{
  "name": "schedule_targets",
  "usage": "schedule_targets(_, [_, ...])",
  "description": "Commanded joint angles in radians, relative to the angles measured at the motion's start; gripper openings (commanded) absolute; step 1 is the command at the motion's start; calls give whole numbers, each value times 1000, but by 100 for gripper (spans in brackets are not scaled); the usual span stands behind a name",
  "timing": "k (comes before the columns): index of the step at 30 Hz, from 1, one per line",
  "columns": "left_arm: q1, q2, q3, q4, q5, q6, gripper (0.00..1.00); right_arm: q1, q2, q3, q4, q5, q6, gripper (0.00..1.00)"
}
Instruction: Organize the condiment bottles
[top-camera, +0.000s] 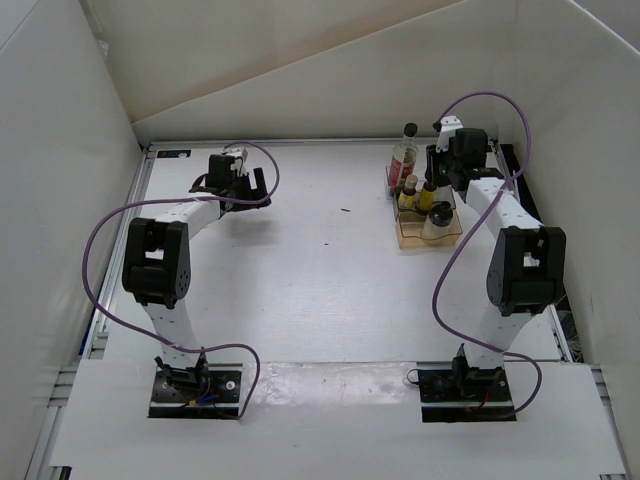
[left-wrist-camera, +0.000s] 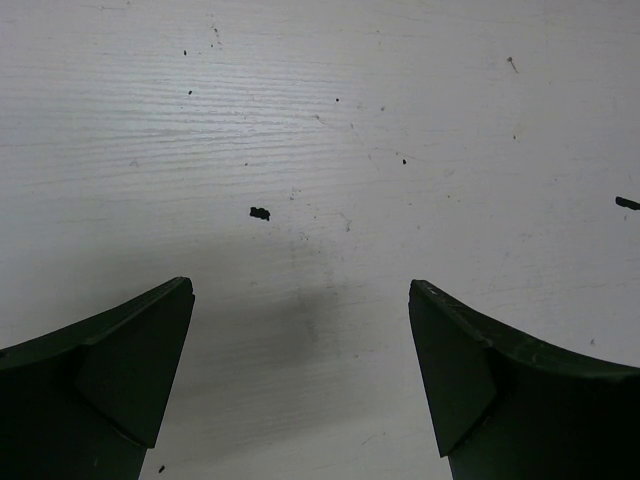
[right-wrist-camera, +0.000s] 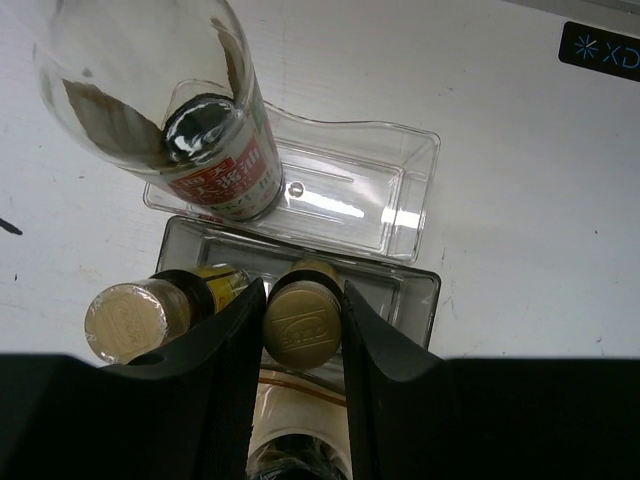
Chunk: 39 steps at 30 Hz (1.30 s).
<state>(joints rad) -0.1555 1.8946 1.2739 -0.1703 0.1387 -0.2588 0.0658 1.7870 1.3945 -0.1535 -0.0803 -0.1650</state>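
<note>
In the right wrist view my right gripper (right-wrist-camera: 302, 288) is shut on the gold cap of a tiny amber bottle (right-wrist-camera: 303, 322) that stands in the clear tray (right-wrist-camera: 405, 205). A second amber bottle (right-wrist-camera: 125, 322) with a gold cap stands just left of it, outside the left finger. The taller red-labelled bottle (right-wrist-camera: 218, 175) stands in the tray's far compartment. The short clear black-capped bottle (right-wrist-camera: 295, 455) shows partly below the jaws. From above, the tray (top-camera: 405, 235) lies at the back right with the right gripper (top-camera: 433, 180) over it. My left gripper (left-wrist-camera: 300, 300) is open over bare table.
White walls close in the table on the left, back and right. The left gripper (top-camera: 245, 185) hovers at the back left, far from the tray. A small dark speck (left-wrist-camera: 260, 212) lies on the table (top-camera: 320, 270) under it.
</note>
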Motion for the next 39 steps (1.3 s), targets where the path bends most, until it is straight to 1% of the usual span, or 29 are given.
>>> schedule_targets(1, [-7, 3, 41, 0, -5, 12, 100, -3, 3, 1, 88, 4, -16, 0])
schedule_targets(8, [-7, 3, 32, 0, -5, 9, 100, 5, -3, -17, 83, 8, -10, 0])
schedule_targets(9, [-6, 1, 30, 0, -5, 10, 100, 6, -3, -17, 84, 8, -5, 4])
schedule_targets(10, [-6, 0, 28, 0, -4, 9, 100, 5, -11, -22, 85, 10, -4, 15])
schedule_targets(11, [-9, 0, 25, 3, -7, 7, 100, 5, -9, -23, 89, 10, -4, 25])
schedule_targets(12, [-7, -3, 27, 3, -7, 7, 100, 5, -17, -26, 88, 8, -4, 29])
schedule_targets(14, [-6, -3, 24, 3, -4, 6, 100, 8, -17, -25, 88, 13, -8, 42])
schedule_targets(15, [-9, -6, 22, 3, -5, 6, 100, 8, -17, -22, 85, 11, -4, 42])
schedule_targets(17, [-7, -8, 18, 5, -8, 9, 100, 11, -20, -25, 85, 16, -4, 50])
schedule_targets(21, [-10, -12, 15, 5, -4, 6, 100, 12, -35, -32, 88, 19, -5, 60])
schedule_targets(25, [-10, -19, 13, 3, -5, 3, 100, 15, -49, -40, 91, 30, -7, 60])
schedule_targets(27, [-12, -19, 16, 6, -5, 4, 100, 22, -60, -40, 92, 40, -13, 63])
schedule_targets(31, [-16, -31, 16, 5, -5, 6, 100, 26, -92, -35, 94, 59, -27, 64])
schedule_targets(38, [-21, -61, -5, 9, -7, 6, 100, 40, -216, -9, 66, 76, -65, 66])
schedule_targets(39, [-24, -68, -8, 12, -8, 9, 100, 51, -225, -11, 62, 106, -68, 66])
